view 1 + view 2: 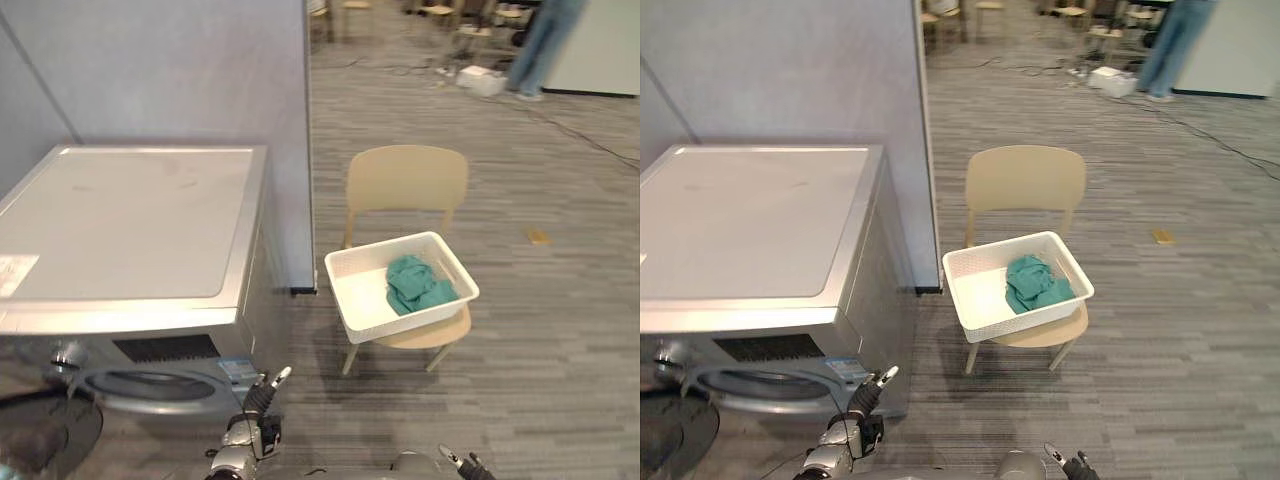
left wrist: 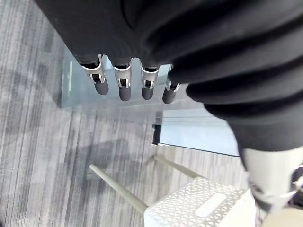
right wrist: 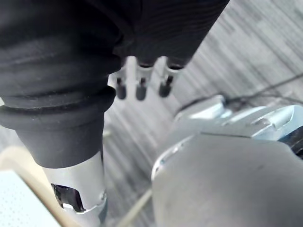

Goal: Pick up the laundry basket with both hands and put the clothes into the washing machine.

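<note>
The washing machine (image 1: pixel 130 230) stands at my left. Past it, on a chair (image 1: pixel 405 180), sits the white laundry basket (image 1: pixel 358 290) with green clothes (image 1: pixel 418 285) inside, well apart from both my hands. My left hand (image 1: pixel 248 438) hangs low before the machine, fingers (image 2: pixel 124 87) straight, holding nothing. My right hand (image 3: pixel 141 85) is equally relaxed and empty.

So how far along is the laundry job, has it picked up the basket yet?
Nothing looks done yet. The white laundry basket sits on the beige chair with the green clothes inside. Nothing is in hand: the left hand and right hand hang low, open, apart from the basket. Left to do: grasp and lift the basket with both hands, carry it to the washing machine and load the clothes.
</note>
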Robot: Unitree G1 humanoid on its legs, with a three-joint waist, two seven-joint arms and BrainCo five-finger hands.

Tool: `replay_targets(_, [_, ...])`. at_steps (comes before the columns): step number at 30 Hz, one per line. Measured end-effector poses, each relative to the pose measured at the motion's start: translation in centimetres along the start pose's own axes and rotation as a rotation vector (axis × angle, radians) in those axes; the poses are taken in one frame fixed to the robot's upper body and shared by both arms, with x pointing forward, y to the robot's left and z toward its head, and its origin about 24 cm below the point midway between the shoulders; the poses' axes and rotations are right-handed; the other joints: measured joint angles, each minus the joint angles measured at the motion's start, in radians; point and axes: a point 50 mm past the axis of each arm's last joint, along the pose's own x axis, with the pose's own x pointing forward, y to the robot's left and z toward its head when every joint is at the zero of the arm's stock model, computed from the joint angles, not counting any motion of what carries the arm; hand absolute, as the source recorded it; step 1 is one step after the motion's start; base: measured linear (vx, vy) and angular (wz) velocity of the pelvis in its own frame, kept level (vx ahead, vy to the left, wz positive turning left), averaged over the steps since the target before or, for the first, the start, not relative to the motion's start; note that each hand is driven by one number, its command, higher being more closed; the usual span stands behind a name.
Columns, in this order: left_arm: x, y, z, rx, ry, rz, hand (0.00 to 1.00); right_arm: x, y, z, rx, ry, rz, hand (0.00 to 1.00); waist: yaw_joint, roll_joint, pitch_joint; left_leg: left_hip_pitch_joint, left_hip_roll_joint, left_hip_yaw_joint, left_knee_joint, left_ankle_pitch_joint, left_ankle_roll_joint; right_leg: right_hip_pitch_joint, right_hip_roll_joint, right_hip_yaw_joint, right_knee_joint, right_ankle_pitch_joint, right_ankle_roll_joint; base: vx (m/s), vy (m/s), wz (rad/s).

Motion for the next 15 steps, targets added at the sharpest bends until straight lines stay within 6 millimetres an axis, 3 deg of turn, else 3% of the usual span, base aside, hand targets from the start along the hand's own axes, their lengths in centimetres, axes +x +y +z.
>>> replay_targets(1, [-0.1,0.6,-0.8,0.015,0.036,0.013,0.0,-0.1,0.4,-0.6,0.022,0.016,-0.001,0.0,0.001,-0.018,0.001,-0.004,0.006,-0.021,0.014,-0.011,-0.017,0.037,-0.006,0.004,-0.042,0.056,0.032,0.13,-0.423,0.73])
replay_targets(3, [-0.8,1.0,-3.1,0.001,0.121,0.032,0.0,0.2,1.0,0.4,0.019,-0.008,0.019,0.0,-0.004,0.02,0.007,0.007,0.073,-0.026,0.018,-0.017,-0.041,0.097,0.05,-0.066,-0.1,0.052,0.033,0.12,-0.41,0.53])
replay_targets(7, [-1.5,2.6,-4.7,-0.053,0.178,0.103,0.0,0.4,2.2,1.1,-0.051,-0.027,0.066,0.0,0.0,0.045,-0.003,0.018,0.144,-0.015,0.031,-0.029,-0.075,0.16,0.118,-0.113,-0.147,0.052,0.024,0.03,-0.225,0.2])
replay_targets(11, [-2.4,4.9,-6.2,-0.149,0.22,0.203,0.0,-0.4,6.1,3.9,-0.17,-0.198,0.239,0.0,-0.001,0.034,-0.004,-0.047,0.208,-0.02,0.125,-0.064,-0.125,0.186,0.187,-0.158,-0.203,0.069,-0.018,-0.05,-0.161,0.16])
replay_targets(13, [-2.6,5.5,-6.2,-0.152,0.215,0.223,0.0,-1.5,7.5,6.0,-0.213,-0.324,0.307,0.0,-0.002,0.032,-0.001,-0.097,0.227,0.034,0.205,-0.065,-0.125,0.196,0.202,-0.184,-0.213,0.066,-0.05,-0.09,-0.095,0.45])
replay_targets(15, [-2.6,5.4,-6.2,-0.178,0.199,0.231,0.0,-2.9,8.7,9.5,-0.233,-0.485,0.357,0.0,0.001,0.041,0.003,-0.172,0.254,0.114,0.345,-0.063,-0.121,0.213,0.211,-0.229,-0.226,0.034,-0.093,-0.16,-0.063,0.61])
